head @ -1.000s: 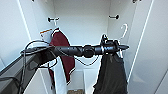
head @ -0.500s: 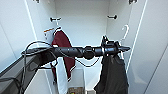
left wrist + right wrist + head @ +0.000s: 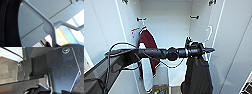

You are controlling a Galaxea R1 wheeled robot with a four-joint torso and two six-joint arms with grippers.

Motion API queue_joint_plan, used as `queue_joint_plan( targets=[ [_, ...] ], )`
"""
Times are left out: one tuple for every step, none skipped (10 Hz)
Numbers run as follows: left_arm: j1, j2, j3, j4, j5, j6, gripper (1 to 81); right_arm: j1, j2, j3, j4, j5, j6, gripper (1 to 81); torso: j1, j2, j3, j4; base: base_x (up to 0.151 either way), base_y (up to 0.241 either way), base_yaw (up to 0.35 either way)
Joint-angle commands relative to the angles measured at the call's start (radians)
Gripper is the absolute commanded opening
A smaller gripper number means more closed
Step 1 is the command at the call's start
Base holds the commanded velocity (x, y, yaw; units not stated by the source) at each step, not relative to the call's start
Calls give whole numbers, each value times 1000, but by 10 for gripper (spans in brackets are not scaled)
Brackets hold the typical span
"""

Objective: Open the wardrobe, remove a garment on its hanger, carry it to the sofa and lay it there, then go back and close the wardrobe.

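Wardrobe [image 3: 166,37]: I see it standing open in my head view, both doors swung wide, the white interior facing me.
Left arm: it reaches in from the left, straight across the opening, and cuts my view of the lower interior in two.
Left gripper [image 3: 206,50]: at the right side of the opening; it looks clenched around the hanger, though I cannot make out the fingers themselves.
Hanger [image 3: 208,33]: thin and white, its hook curves up just above the gripper, near the right door's edge.
Garment [image 3: 197,75]: the black shirt hangs straight down below the gripper, in the right half of the wardrobe.
Dark red garment [image 3: 147,47]: hangs in the left half, behind the arm, with white trim down its front; well apart from the black shirt.
Wardrobe floor: something small and colourful [image 3: 159,90] lies low down; I cannot tell what.
Left wrist view: the hanger's white neck and shoulder bars [image 3: 48,25] up close against pale panels, black cloth [image 3: 8,23] along one edge.
Right wrist view: the robot's own dark plate, and wood-grain floor [image 3: 7,70] beside it; I cannot tell the right gripper's state.
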Motion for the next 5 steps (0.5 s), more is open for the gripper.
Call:
queue_joint_plan(
  targets=[
    [-164,-3,21,37,-43,13,10,41,8,6,-8,-47,-3,811,0,0,0,0,-127,0,0],
    [-164,-9,31,41,-44,13,10,41,8,6,-8,-47,-3,811,0,0,0,0,-128,0,0],
    [-163,-18,45,41,-47,13,10,41,8,6,-8,-47,-3,811,0,0,0,0,-128,0,0],
    [-158,-28,57,41,-49,13,10,41,10,6,-8,-47,-3,811,0,0,0,0,-129,0,0],
    [-156,-34,70,43,-61,13,10,43,8,6,-8,-47,-3,811,0,0,0,0,-129,0,0]
  ],
)
